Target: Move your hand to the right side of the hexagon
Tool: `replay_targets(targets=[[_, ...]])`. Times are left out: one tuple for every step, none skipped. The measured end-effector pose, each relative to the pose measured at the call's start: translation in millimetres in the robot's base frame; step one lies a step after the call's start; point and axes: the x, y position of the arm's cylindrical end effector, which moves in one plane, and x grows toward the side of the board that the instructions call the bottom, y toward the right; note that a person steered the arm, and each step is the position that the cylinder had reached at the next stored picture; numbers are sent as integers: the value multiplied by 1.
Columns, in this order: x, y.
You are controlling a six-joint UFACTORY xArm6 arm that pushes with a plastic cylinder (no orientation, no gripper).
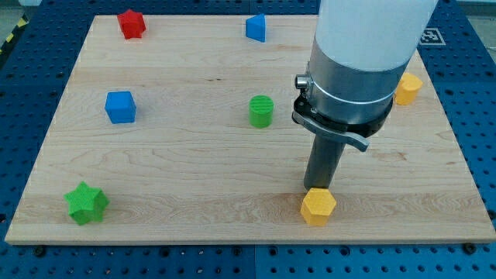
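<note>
My tip (pixel 316 188) sits just above the yellow hexagon-shaped block (pixel 318 206), apparently touching its top edge, near the wooden board's (pixel 194 194) bottom edge toward the view's right. There is no pincer, only a dark rod. A second yellow block (pixel 408 89) lies half hidden behind the arm.

We see a pale wooden board (pixel 194 167) with visible grain and matt, plastic-looking ridged blocks, such as the green cylinder (pixel 261 111) and yellow hexagon (pixel 318 206).
</note>
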Motion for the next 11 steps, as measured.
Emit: replay_targets(targets=[[-8,16],[-8,25],[-7,43],[-6,46],[-6,46],[10,64],[11,69],[11,69],[12,83],[12,117],[31,117]])
